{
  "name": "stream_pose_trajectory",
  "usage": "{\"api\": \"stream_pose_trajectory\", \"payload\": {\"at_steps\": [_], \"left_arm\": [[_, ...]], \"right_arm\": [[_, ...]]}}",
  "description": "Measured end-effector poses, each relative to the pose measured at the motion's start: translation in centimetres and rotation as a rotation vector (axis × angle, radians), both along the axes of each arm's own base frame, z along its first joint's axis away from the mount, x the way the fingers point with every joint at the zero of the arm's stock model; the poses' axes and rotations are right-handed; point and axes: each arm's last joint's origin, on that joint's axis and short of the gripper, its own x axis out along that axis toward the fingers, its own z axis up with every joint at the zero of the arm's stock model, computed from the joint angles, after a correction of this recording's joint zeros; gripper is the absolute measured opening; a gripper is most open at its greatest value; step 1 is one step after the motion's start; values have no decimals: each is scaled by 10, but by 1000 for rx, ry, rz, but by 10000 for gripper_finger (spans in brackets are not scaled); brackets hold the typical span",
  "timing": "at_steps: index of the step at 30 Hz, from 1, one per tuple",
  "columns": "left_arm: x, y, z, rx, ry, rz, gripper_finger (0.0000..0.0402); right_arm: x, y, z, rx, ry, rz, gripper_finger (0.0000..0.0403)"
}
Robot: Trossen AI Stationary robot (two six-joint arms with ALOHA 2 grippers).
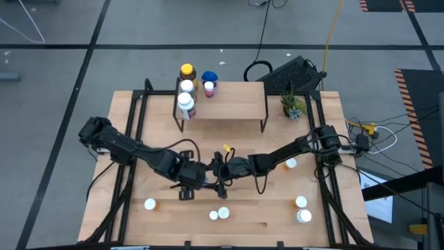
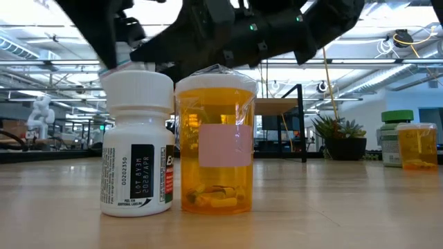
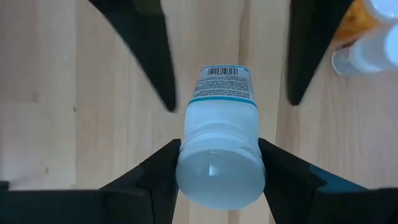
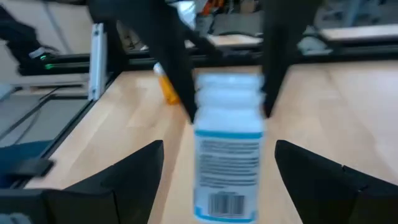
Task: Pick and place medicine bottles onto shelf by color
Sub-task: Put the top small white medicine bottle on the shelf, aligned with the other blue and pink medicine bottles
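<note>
The left gripper (image 3: 217, 177) was clamped on the cap end of a white bottle (image 3: 219, 134) held in the air over the middle of the table (image 1: 243, 226); its label carried a barcode, the print too small to read. The right gripper (image 4: 217, 165) faced it, fingers spread wide on either side of the bottle's base, not touching. On the shelf (image 1: 236, 104) stood several bottles (image 1: 186, 103). Low down, a white-capped bottle (image 2: 137, 145) showed "LOT 8Y3M" and an "APR" date just beside an orange vial (image 2: 216, 142) with a blank pink label.
</note>
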Motion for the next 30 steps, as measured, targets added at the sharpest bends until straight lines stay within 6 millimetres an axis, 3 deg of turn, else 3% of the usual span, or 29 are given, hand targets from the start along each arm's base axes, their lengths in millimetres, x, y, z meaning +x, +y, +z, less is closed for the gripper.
{"api": "stream_pose_trajectory", "payload": {"at_steps": [8,16,22,30], "left_arm": [[7,1,13,33,-50,-4,197],[8,2,14,24,-72,69,199],[10,2,15,35,-100,103,228],[7,3,23,162,-184,136,284]], "right_arm": [[2,-3,-13,-1,38,-43,291],[0,-2,-10,-51,-58,-41,208],[-22,-7,-22,-36,-192,-41,154],[-49,-16,-26,-30,-378,-46,158]]}}
